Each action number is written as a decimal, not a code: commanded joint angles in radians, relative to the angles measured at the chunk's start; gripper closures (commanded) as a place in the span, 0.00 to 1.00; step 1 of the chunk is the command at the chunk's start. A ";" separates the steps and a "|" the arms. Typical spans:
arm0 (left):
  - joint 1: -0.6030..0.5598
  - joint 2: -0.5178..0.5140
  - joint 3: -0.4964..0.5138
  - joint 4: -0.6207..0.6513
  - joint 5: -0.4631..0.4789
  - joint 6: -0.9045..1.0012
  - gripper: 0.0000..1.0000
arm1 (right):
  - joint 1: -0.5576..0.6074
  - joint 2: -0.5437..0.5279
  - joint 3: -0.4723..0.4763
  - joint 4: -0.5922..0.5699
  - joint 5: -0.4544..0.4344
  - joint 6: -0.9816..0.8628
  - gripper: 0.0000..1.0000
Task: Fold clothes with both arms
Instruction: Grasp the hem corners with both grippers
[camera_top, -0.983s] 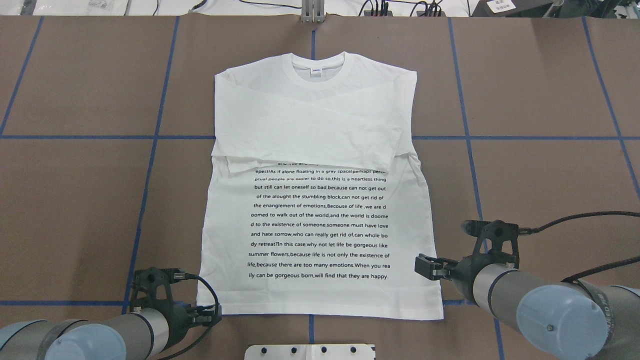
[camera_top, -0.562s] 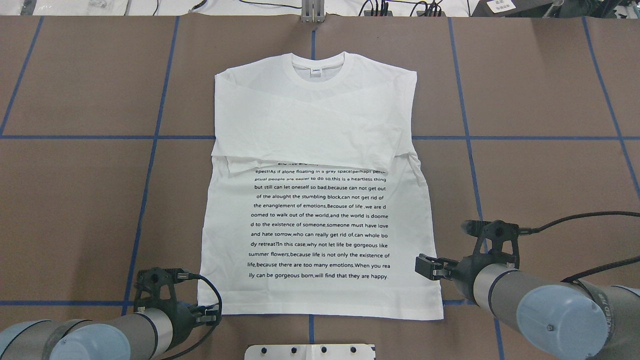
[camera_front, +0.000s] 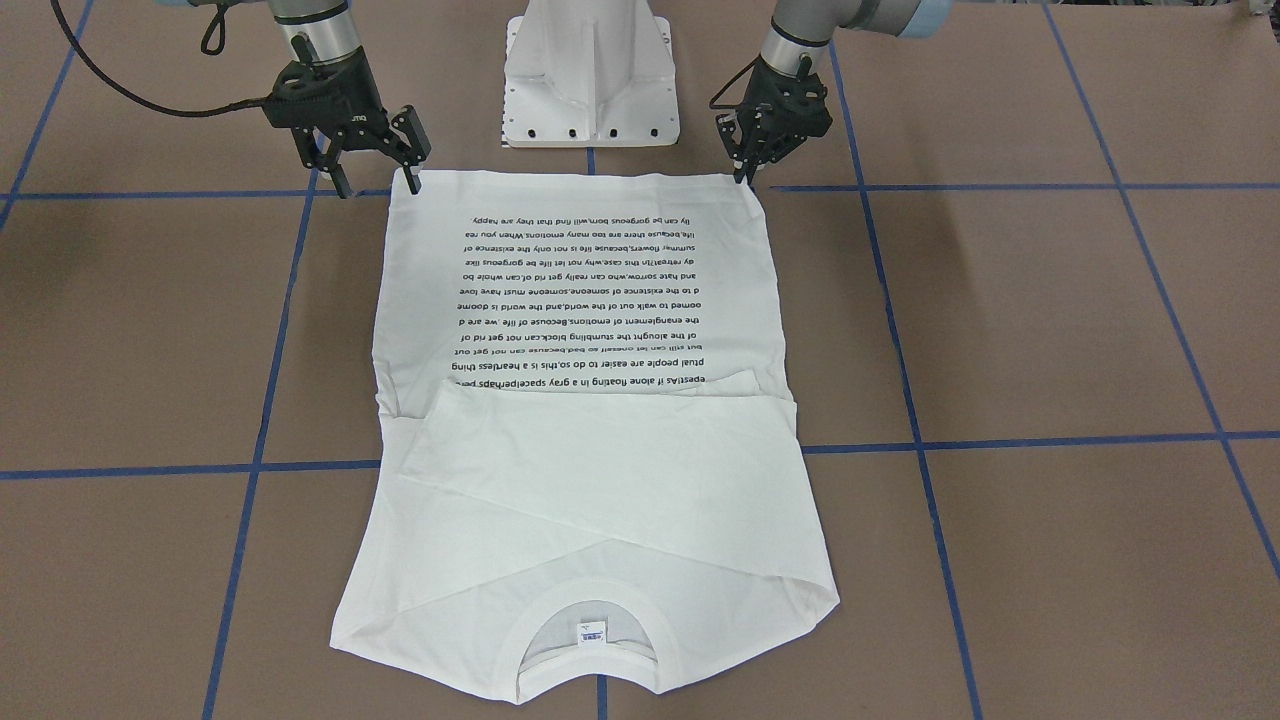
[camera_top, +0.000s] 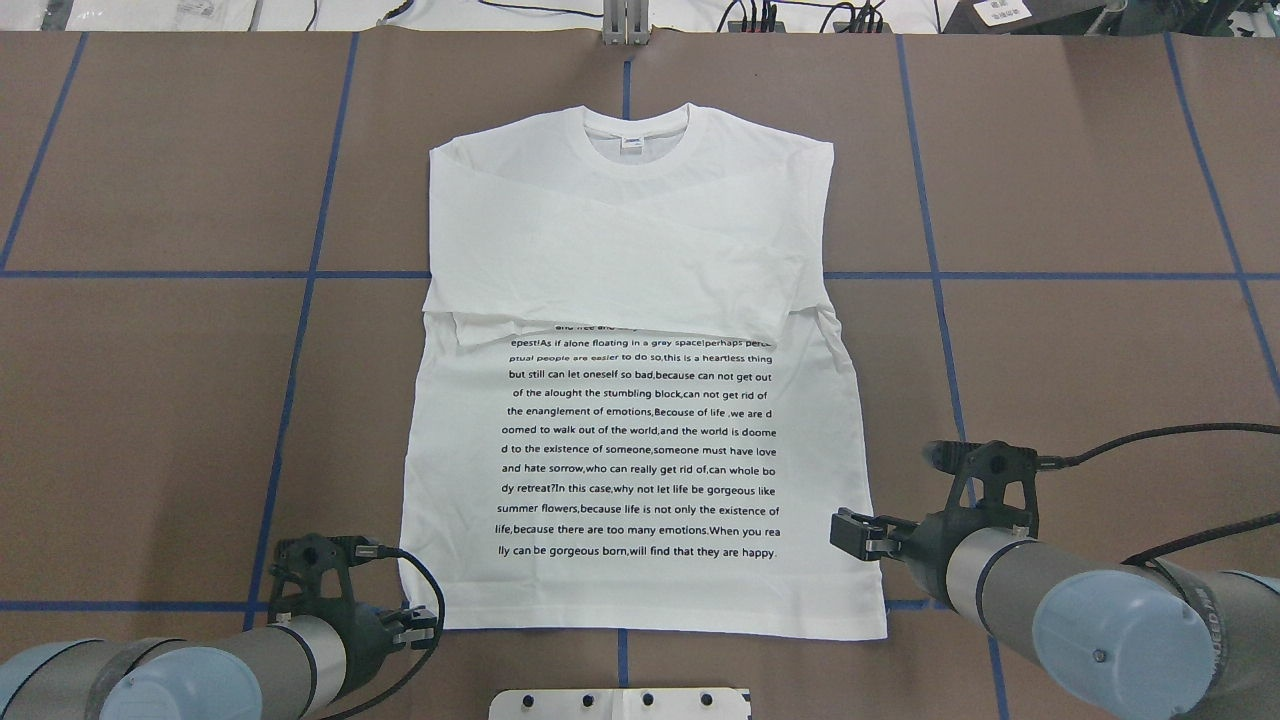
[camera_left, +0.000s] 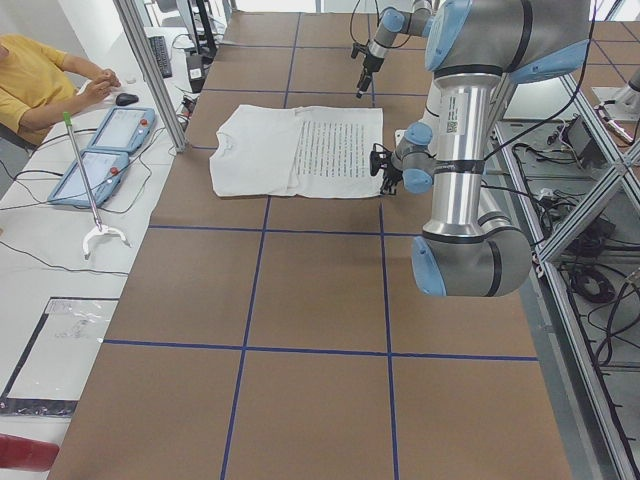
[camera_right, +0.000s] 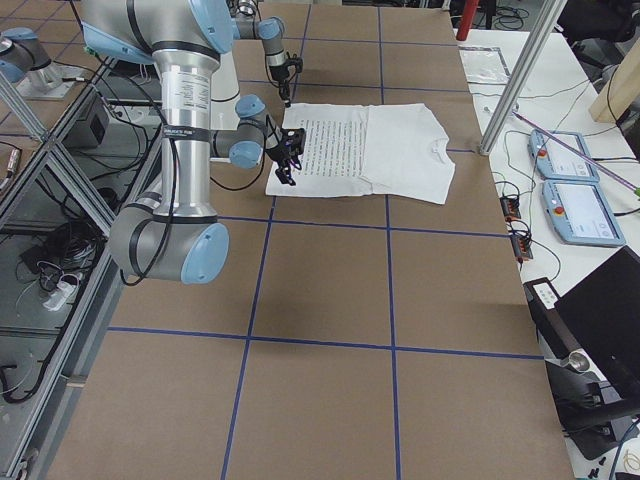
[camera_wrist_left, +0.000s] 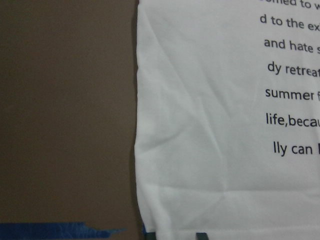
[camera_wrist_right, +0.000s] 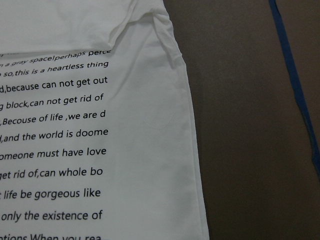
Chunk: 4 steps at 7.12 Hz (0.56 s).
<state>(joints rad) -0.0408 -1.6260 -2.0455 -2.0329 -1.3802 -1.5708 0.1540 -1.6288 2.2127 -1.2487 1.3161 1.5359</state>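
Sleeves (camera_top: 620, 250) already crossed over chest of white T-shirt (camera_top: 640, 440), which lies flat on table w/ hem twd me. Hem-to-collar fold not done. My right gripper (camera_front: 378, 183) gapes wide, empty, at one hem corner. Left gripper (camera_front: 740, 176): tips slightly apart at other corner, nothing pinched yet, I reckon.

On the brown table (camera_top: 150, 400), gridded with blue tape lines (camera_top: 150, 274): a white T-shirt (camera_top: 450, 450) lying flat, print side up, sleeves folded across the chest, collar toward the far edge, and a white pedestal (camera_front: 590, 80) at the robot's edge.
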 joint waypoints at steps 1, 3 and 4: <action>-0.011 0.000 -0.012 -0.001 0.001 0.000 1.00 | -0.002 -0.002 -0.005 0.002 -0.002 0.003 0.00; -0.030 0.000 -0.098 -0.001 -0.003 0.002 1.00 | -0.066 -0.002 -0.007 0.005 -0.085 0.087 0.00; -0.030 -0.002 -0.116 -0.003 -0.005 0.002 1.00 | -0.111 -0.002 -0.008 0.017 -0.134 0.120 0.00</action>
<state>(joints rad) -0.0674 -1.6264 -2.1277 -2.0344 -1.3829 -1.5694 0.0935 -1.6305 2.2055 -1.2418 1.2413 1.6121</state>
